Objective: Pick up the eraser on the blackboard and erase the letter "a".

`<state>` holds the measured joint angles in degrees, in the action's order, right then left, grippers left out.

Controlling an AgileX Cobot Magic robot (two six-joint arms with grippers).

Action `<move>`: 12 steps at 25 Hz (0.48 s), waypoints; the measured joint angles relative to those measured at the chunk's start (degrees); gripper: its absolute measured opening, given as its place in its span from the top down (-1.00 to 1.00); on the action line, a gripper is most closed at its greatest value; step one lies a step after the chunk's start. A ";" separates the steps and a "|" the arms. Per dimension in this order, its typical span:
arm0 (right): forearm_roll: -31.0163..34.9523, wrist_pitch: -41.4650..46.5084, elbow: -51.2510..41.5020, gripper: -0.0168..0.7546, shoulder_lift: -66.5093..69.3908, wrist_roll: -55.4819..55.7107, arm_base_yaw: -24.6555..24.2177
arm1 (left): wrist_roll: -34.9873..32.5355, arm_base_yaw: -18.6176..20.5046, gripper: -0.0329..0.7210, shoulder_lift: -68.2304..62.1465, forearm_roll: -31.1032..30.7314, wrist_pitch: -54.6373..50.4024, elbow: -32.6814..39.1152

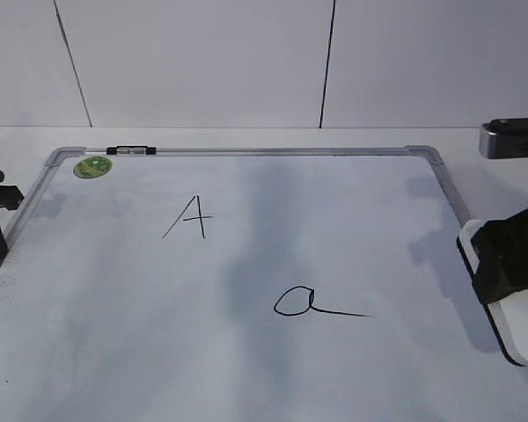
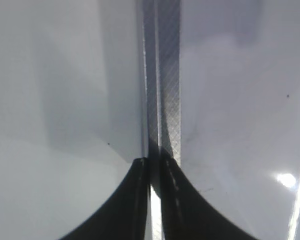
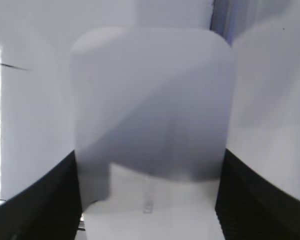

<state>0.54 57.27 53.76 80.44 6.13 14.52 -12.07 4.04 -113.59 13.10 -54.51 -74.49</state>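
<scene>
The blackboard [image 1: 246,290] lies flat on the counter [image 1: 246,136], filling most of the exterior view, with wide bare room across its middle. Near its far left corner sits a green sticker [image 1: 92,166]. A capital "A" [image 1: 188,216] stands left of centre; the letter "a" [image 1: 310,302] is nearer the front, its tail pointing right.

The eraser [image 1: 510,303] lies over the blackboard's right edge. The right wrist view shows what the exterior hides: the right claw [image 3: 147,195] stands wide, one finger [image 3: 45,200] along each long side of the eraser [image 3: 152,110]; a firm hold I cannot confirm.

The left claw [image 2: 155,200], seen up close, is nearly closed over the blackboard's left frame rail [image 2: 165,75], empty.
</scene>
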 joint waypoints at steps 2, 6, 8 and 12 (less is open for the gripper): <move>0.98 0.00 0.03 -0.53 0.12 -1.42 0.21 | 0.00 0.00 0.79 0.00 0.00 0.00 0.00; 1.43 0.66 1.62 -0.53 2.32 -2.18 2.94 | 0.00 0.00 0.79 0.00 0.00 0.00 0.00; 1.43 0.88 2.94 -0.53 3.86 -2.31 4.96 | 0.00 0.00 0.79 0.00 0.00 0.00 0.00; 1.43 2.12 7.50 -0.53 7.78 -2.31 8.71 | 0.00 0.00 0.79 0.00 0.00 0.00 0.00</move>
<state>1.97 59.40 61.26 88.22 3.81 23.23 -12.07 4.04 -113.59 13.10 -54.51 -74.49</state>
